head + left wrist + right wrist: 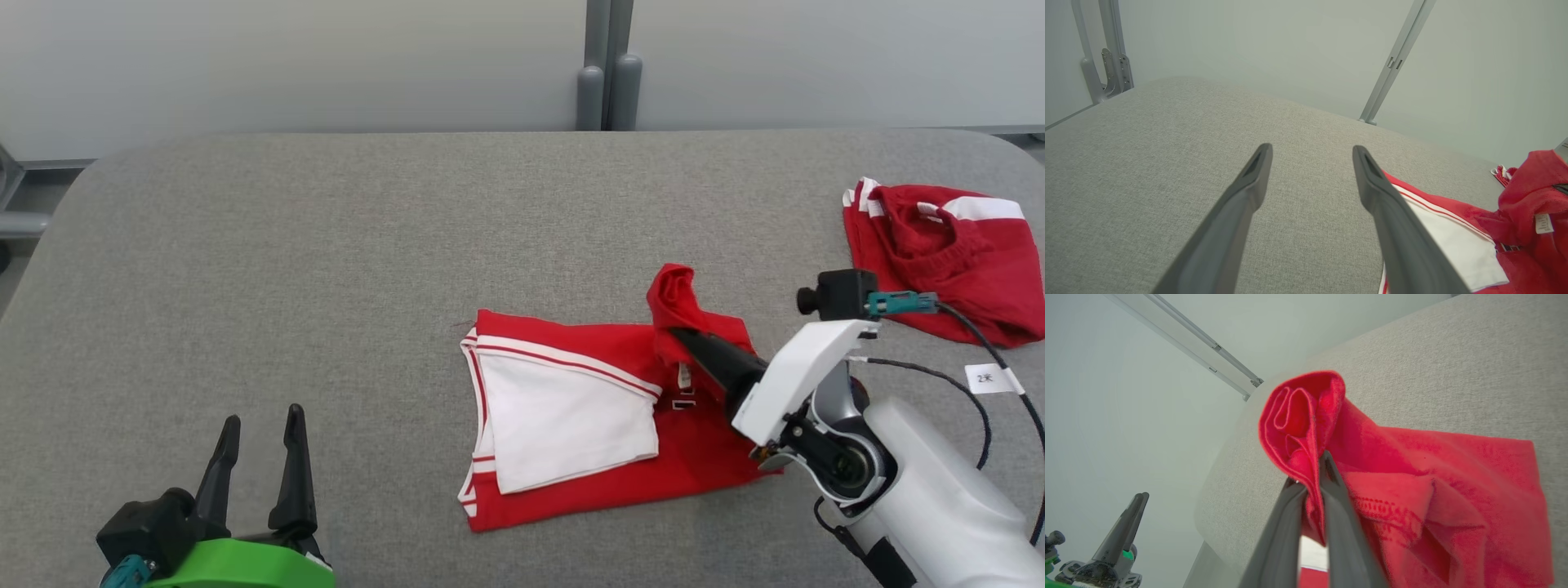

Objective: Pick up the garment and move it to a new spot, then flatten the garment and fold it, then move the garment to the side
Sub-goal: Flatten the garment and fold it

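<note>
Right gripper [1308,470], bunched garment [1433,465] (fuzzy red)

Left end effector [263,415] low left, fingers spread wide; right end effector [678,333] pinched closed, forearm angled inward.

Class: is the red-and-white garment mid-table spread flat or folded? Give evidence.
Partly folded: the garment lies in stacked layers, white over red, while the right gripper holds one bunched red corner raised.
</note>
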You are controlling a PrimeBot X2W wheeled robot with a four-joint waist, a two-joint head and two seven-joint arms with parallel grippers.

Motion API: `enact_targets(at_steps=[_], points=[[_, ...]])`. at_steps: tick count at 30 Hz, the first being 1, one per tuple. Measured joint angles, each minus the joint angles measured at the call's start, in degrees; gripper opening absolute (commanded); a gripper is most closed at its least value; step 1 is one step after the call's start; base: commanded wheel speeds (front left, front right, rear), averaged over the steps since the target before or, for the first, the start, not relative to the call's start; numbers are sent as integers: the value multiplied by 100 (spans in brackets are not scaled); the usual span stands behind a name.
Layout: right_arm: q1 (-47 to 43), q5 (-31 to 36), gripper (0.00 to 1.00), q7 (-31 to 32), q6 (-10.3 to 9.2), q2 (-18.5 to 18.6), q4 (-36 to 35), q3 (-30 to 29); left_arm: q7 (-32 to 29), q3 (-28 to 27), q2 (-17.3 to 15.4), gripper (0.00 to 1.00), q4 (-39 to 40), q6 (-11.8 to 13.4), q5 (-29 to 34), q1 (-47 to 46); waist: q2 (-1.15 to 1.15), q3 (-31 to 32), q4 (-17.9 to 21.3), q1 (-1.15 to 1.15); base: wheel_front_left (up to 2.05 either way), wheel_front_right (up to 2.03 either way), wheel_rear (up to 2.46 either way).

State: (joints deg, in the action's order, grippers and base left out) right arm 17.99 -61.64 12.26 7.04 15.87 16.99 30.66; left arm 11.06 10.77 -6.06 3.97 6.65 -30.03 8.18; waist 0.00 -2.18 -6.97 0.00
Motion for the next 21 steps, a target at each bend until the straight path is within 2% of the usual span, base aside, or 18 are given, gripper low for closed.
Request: enact_targets(at_steps=[7,11,12,21], points=[[42,115,0,141,-15,-349,191,302,-1,57,24,100,-105,-1,-1,1,0,124,-296,0,0,0,0],[71,170,0,175,-213,-563,478,366,-25,91,58,100,-141,-3,-2,2,0,188,-483,0,0,0,0],[71,170,0,175,-213,-563,478,366,-25,91,58,100,-141,-3,-2,2,0,188,-483,0,0,0,0],[409,448,0,194,-625,-775,1106,508,-26,199,102,100,-172,-9,-14,4,0,251,-911,0,0,0,0]])
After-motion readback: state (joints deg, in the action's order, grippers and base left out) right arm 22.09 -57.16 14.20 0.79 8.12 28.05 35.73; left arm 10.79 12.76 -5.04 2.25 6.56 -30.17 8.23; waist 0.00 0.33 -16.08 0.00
